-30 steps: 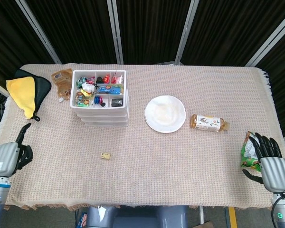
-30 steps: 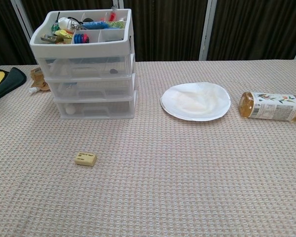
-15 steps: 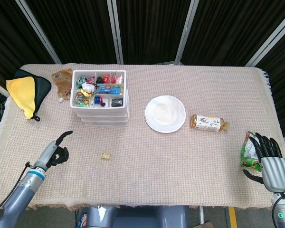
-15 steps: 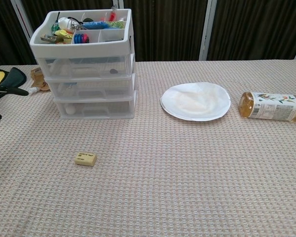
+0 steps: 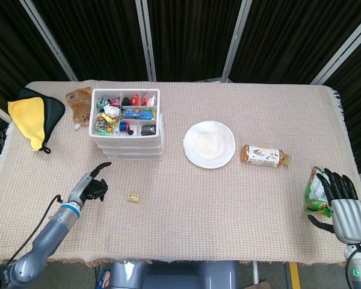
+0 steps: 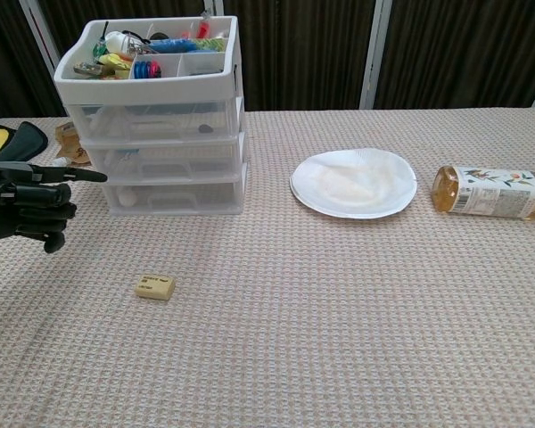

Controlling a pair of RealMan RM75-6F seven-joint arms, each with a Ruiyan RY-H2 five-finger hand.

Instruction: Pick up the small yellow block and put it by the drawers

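The small yellow block [image 6: 154, 286] is a flat, pale yellow rectangle with rounded corners and a faint dark print on its top face (too small to read). It lies flat on the woven tablecloth [image 6: 339, 339], alone, in front of the drawers [image 6: 165, 143] and well apart from their base. In the head view the block [image 5: 133, 197] sits toward the near edge, slightly left of the table's middle.

The left hand [image 6: 22, 205] hovers above the cloth to the left of the block, near it but not touching. One finger points straight out toward the drawers while the others are curled in; it holds nothing. From overhead the left hand [image 5: 94, 183] is level with the block's far side, with bare cloth between them.

The right hand [image 5: 343, 201] hovers at the table's far right edge, fingers spread apart and empty, beside a green snack packet [image 5: 316, 191]. It is well away from the block.

A white paper plate [image 6: 353, 183] and a lying bottle [image 6: 489, 191] sit to the right of the drawers. A yellow and black cloth [image 5: 33, 117] lies at the far left corner.
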